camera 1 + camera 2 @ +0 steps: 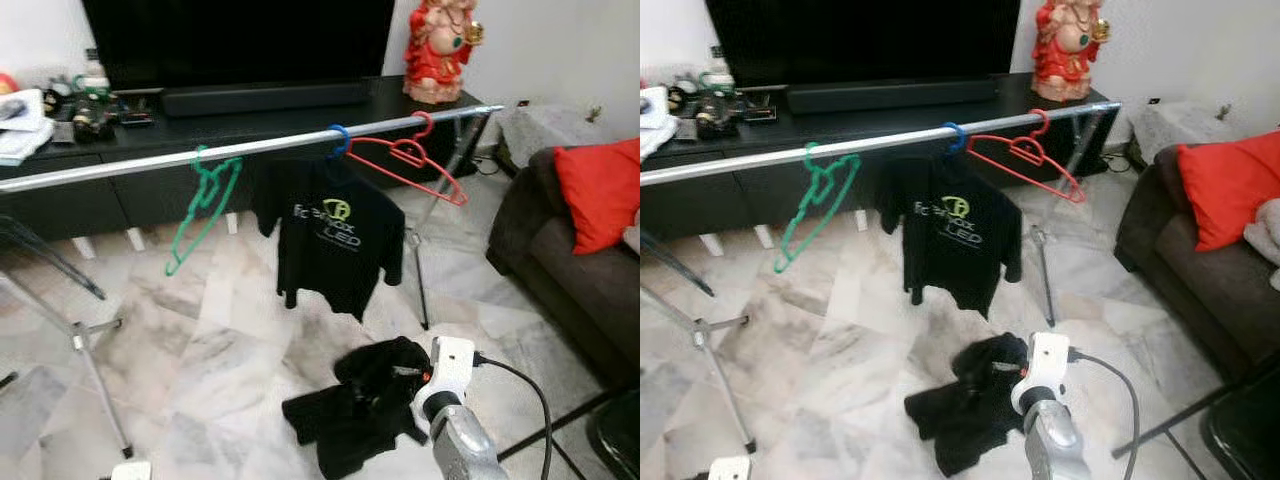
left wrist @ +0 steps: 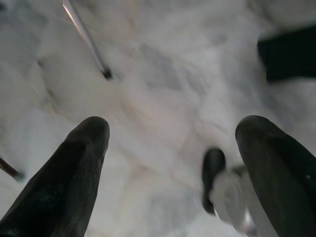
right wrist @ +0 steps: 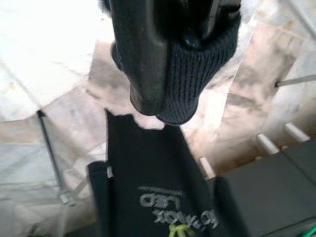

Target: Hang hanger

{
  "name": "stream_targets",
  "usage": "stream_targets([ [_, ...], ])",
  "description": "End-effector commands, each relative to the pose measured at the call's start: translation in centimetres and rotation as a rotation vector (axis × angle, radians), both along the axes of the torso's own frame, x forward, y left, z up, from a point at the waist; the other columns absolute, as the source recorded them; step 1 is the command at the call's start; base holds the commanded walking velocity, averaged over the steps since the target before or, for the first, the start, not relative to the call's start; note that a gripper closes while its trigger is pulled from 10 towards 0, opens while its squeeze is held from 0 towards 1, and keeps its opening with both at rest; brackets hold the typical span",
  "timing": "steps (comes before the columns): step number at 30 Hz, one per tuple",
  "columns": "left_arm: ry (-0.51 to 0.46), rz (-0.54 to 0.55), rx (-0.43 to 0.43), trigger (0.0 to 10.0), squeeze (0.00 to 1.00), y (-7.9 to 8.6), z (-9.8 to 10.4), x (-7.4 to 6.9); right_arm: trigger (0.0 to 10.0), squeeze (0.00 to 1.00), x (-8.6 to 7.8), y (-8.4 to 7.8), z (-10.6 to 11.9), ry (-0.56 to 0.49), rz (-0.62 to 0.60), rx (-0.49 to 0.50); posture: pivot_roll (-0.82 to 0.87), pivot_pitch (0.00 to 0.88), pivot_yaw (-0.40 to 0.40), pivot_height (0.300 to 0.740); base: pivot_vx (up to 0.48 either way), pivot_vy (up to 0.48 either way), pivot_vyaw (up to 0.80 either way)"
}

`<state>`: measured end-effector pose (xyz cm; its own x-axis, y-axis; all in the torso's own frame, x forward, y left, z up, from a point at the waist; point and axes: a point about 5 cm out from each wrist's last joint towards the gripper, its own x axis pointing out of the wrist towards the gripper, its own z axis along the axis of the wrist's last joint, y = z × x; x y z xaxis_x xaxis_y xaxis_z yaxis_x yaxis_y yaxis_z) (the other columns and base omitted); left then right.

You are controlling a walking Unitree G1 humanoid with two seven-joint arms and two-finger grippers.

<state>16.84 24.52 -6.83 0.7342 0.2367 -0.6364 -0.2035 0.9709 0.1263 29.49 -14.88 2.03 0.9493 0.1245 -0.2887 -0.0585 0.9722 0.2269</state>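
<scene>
A black garment (image 1: 365,405) is clenched in the right gripper (image 3: 168,74) at five o'clock, below the rail (image 1: 250,147), presumably for a free hanger (image 1: 405,160), while the left gripper (image 2: 173,148) is held released.

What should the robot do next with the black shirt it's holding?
Probably lift it toward the empty red hanger on the rail. The right gripper is shut on a black garment that hangs low near the floor.

Green hanger (image 1: 203,208), red hanger (image 1: 410,160) and blue hook (image 1: 338,140) seen on silver rail (image 1: 120,166); black shirt (image 1: 335,235) printed green/white; grey-veined marble floor (image 1: 210,350); red cushion (image 1: 600,190).
</scene>
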Motion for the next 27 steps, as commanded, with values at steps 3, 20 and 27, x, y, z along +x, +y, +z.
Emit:
stream_targets([
  [3,-0.002,0.014,-0.017,10.0,0.0,-0.3,-0.2,-0.2,10.0,0.0,-0.5,-1.6,-0.8,0.033,-0.046,-0.026,0.03,0.116,-0.032,0.74,0.0,0.0,0.0],
  [20,-0.288,-0.117,0.0,10.0,0.0,-1.6,3.8,5.4,10.0,0.0,-4.9,-4.0,-6.0,0.309,-0.208,-0.04,0.04,0.12,-0.025,0.74,0.0,0.309,0.0],
  [27,-0.547,-0.208,0.009,10.0,0.0,-2.6,8.1,7.5,10.0,0.0,-5.3,-4.4,-6.2,0.292,-0.256,-0.031,0.04,0.12,-0.01,0.74,0.0,0.0,0.0],
])
